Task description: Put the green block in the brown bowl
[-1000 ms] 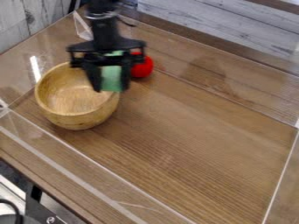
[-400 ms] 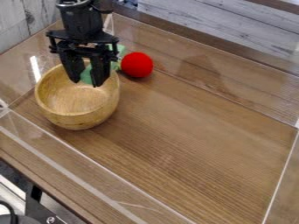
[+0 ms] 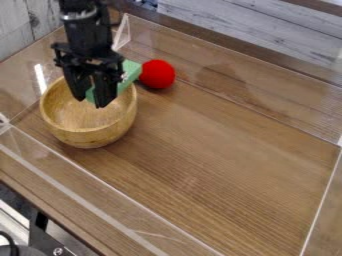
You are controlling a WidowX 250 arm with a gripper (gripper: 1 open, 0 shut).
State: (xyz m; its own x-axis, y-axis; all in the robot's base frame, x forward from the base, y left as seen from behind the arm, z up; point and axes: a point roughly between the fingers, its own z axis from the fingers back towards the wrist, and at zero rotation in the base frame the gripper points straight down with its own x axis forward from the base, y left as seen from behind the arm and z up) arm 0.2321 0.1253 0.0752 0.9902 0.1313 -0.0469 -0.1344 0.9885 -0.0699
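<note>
We see a black robot gripper (image 3: 95, 93) hanging straight down from a dark arm that enters at the top left, its fingers (image 3: 103, 90) reaching down over the far half of a round, light-brown wooden bowl (image 3: 83, 128) with thick walls and visible grain. The fingers are drawn tight together around a flat, light green rectangular block (image 3: 127, 75), and we can make out only part of that block: a patch of green shows at the right side of the fingers, just above the bowl's far right rim, and a little more shows between the fingers near their tips, while the rest is hidden behind the black fingers. The block is therefore gripped and held up in the air over the bowl, and we cannot tell whether its lower end reaches below the rim. The bowl stands on a brown wood-grain tabletop (image 3: 221, 150) near the left side, and its hollow is lit well enough for us to see the grain on the inner wall nearest us. Just beside the bowl, to the right of the gripper and a little farther back, lies a small round red ball (image 3: 158, 73), resting on the table apart from both the bowl and the fingers. Clear transparent walls (image 3: 318, 215) stand along the edges of the tabletop, and pale grey wooden boards (image 3: 267, 20) run across the background.
</note>
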